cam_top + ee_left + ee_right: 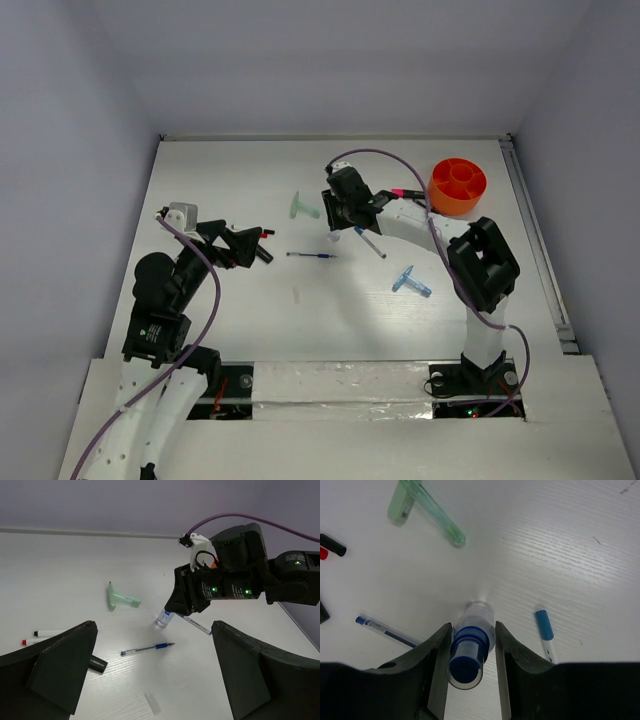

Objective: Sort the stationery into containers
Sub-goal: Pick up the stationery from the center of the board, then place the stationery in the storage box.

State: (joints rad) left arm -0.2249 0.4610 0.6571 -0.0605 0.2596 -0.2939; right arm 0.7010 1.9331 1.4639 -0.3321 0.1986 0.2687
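1. Right gripper [471,635] was clamped on the blue-capped bottle [468,665], mid-table, near the green T-piece [427,512].
2. Left gripper [155,675] hung wide apart by the blue pen [147,649].
3. I saw the orange cup [458,186] well apart from the bottle.

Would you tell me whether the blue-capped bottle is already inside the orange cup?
No, the blue-capped bottle is clamped in the right gripper over the white table.
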